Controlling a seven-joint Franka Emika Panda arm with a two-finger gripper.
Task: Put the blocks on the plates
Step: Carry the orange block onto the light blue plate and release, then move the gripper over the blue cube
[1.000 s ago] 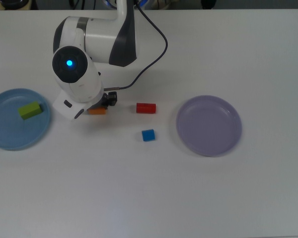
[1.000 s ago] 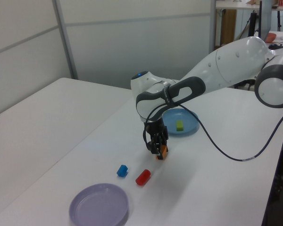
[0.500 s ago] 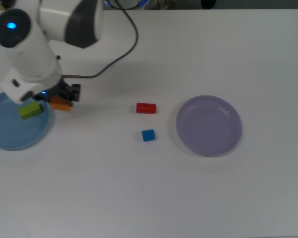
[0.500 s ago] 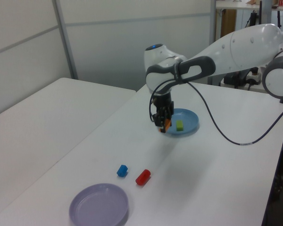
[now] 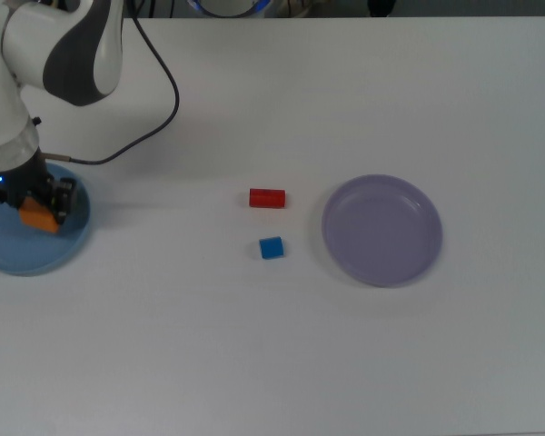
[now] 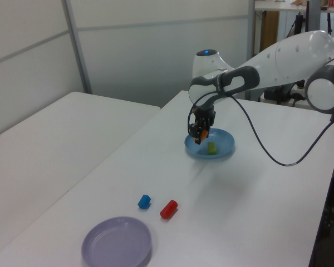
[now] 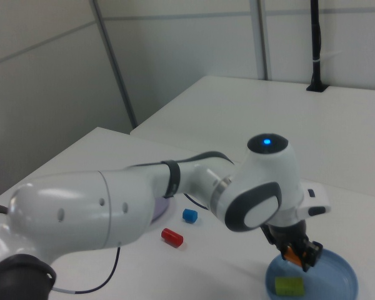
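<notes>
My gripper (image 5: 42, 211) (image 6: 199, 135) (image 7: 298, 255) is shut on the orange block (image 5: 37, 217) (image 6: 199, 137) (image 7: 290, 253) and holds it just above the light blue plate (image 5: 36, 257) (image 6: 222, 150) (image 7: 337, 284). The green block (image 6: 211, 147) (image 7: 287, 285) lies on that plate; in the top view the arm hides it. The red block (image 5: 267, 198) (image 6: 168, 209) (image 7: 172, 237) and the blue cube (image 5: 271, 247) (image 6: 144, 201) (image 7: 189, 215) rest on the table between the plates. The lavender plate (image 5: 382, 230) (image 6: 117, 242) holds nothing.
The arm's black cable (image 5: 154, 113) (image 6: 267, 156) loops over the table near the blue plate. The white arm body (image 7: 112, 206) fills the right view's lower left. A wall with metal posts (image 6: 75, 44) stands behind the table.
The gripper has carried the orange block toward the top view's left, from beside the blue plate to over it. The other blocks and both plates have stayed put.
</notes>
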